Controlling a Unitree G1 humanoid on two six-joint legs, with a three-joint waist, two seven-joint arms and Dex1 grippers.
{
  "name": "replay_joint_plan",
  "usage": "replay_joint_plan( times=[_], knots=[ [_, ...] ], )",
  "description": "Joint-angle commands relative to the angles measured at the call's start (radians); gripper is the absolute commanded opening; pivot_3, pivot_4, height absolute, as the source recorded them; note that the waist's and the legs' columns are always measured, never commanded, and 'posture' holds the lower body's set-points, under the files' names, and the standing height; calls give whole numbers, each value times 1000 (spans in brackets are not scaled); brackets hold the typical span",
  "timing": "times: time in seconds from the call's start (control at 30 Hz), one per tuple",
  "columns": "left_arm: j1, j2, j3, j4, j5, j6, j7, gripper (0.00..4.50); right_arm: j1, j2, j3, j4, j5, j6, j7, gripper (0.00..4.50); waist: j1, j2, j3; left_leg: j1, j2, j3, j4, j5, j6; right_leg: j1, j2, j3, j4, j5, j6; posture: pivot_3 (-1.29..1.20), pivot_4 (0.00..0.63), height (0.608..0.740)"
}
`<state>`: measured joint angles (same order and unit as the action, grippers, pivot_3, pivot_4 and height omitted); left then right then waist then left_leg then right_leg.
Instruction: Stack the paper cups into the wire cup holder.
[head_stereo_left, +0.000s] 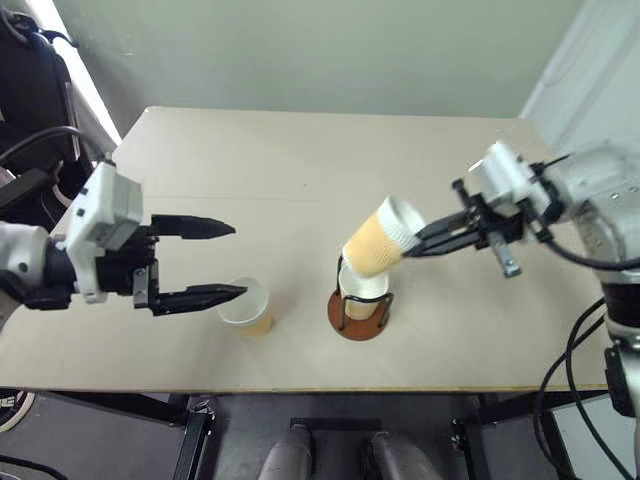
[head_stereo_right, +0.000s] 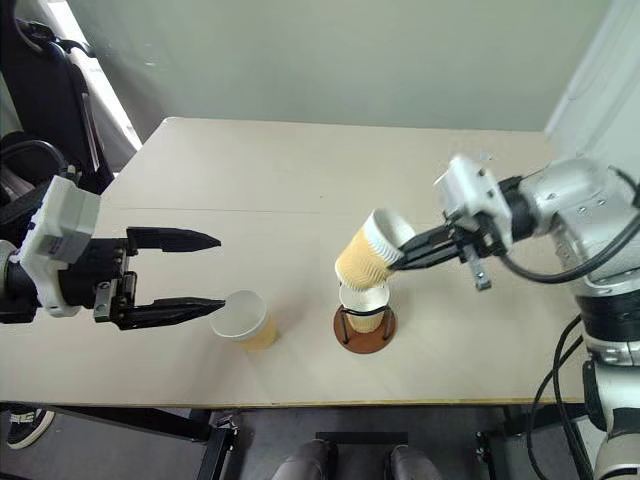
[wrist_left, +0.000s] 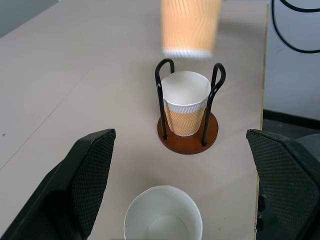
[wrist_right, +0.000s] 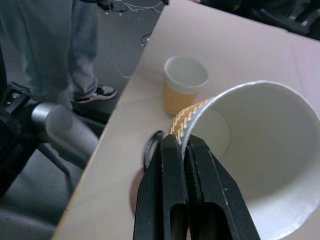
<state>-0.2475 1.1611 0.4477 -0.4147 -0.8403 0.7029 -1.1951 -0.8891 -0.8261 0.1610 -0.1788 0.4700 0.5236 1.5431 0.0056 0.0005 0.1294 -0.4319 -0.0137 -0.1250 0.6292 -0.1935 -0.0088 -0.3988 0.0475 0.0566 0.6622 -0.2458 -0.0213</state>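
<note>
My right gripper (head_stereo_left: 418, 240) is shut on the rim of a tan paper cup (head_stereo_left: 378, 240), which hangs tilted just above the wire cup holder (head_stereo_left: 360, 312). The pinch on the rim (wrist_right: 186, 131) is plain in the right wrist view. A second paper cup (wrist_left: 185, 102) stands upright inside the holder's black wire loops on the brown disc base. A third cup (head_stereo_left: 247, 305) stands upright on the table near its front edge. My left gripper (head_stereo_left: 230, 262) is open, its lower finger well above that third cup's rim, nothing between the fingers (wrist_left: 85, 180).
The pale table (head_stereo_left: 300, 170) runs far back behind the cups. Its front edge lies close to the holder and the loose cup. A person's legs (wrist_right: 55, 45) stand on the floor beside the table, and a black chair (head_stereo_left: 35, 90) sits at the far left.
</note>
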Motion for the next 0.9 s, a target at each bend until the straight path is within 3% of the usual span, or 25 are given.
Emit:
replay_joint_plan(
  times=[0.03, 0.67, 0.9],
  knots=[
    [-18, 8, 10, -4, 1, -17, -3, 4500, 3, -24, 5, -47, -23, -6, -21, 31, -1, 0, 0, 1, 1, 0, 0, 0, 0, 0, 1, 0, 0, 0, -1, 0, 150, 740],
    [29, 14, 57, -40, -10, 0, 5, 4500, 13, 4, 84, -2, -121, -64, -33, 31, -1, 0, 0, 2, 6, 2, 0, -1, 1, 1, 4, 0, 0, 0, -2, 0, 150, 740],
    [28, 12, 54, -40, -9, -2, 7, 4500, 16, 13, 99, 19, -166, -93, -42, 2388, -1, 0, 0, 2, 6, 1, 0, -1, 1, 1, 4, 0, 0, 0, -3, 0, 150, 740]
  ],
)
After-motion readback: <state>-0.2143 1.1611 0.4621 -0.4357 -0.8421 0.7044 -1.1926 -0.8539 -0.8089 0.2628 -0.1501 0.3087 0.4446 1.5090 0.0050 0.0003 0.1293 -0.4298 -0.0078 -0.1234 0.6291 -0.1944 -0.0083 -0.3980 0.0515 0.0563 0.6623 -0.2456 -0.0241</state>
